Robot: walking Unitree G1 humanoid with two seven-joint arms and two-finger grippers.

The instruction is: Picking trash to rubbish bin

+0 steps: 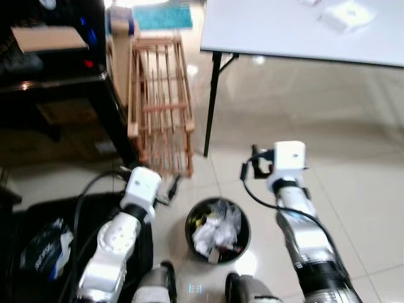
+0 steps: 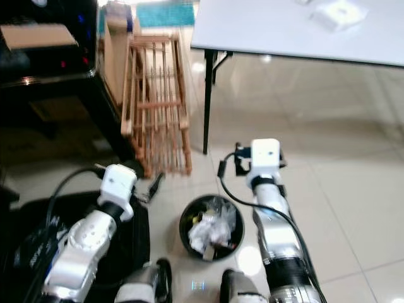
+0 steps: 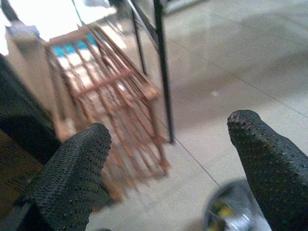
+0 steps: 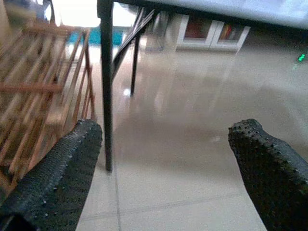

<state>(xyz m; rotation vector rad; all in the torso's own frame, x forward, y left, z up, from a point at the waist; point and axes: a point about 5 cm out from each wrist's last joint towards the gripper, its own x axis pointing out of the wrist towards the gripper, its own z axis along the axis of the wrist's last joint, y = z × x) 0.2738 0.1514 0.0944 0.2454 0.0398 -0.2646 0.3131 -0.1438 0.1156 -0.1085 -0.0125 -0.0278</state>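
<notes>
- Rubbish bin (image 1: 217,231): round, black, on the tiled floor (image 1: 353,164) right in front of the robot's feet, between the two arms. Lined with a clear bag and holding crumpled white trash (image 1: 213,235) plus some darker scraps.
- Left gripper (image 3: 168,178): fingers spread apart, nothing between them. It hangs above the floor just left of the bin, and the bin's rim shows near one fingertip in the left wrist view.
- Right gripper (image 4: 168,173): fingers spread as well, empty. It is held above bare tile to the right of the bin and a little beyond it, aimed toward the table leg (image 1: 212,104).
- Wooden rack (image 1: 161,101): leans just beyond the bin on its left side, close to the left gripper.
- White table (image 1: 303,28): stands further out, with its black leg landing on the floor next to the rack. A small white object (image 1: 346,16) sits on top, too blurred to identify.
- Dark cabinet (image 1: 50,69): on the far left, beside the rack.
- Black bag (image 1: 44,246): lies on the floor under the left arm, with blue and white material showing inside.
</notes>
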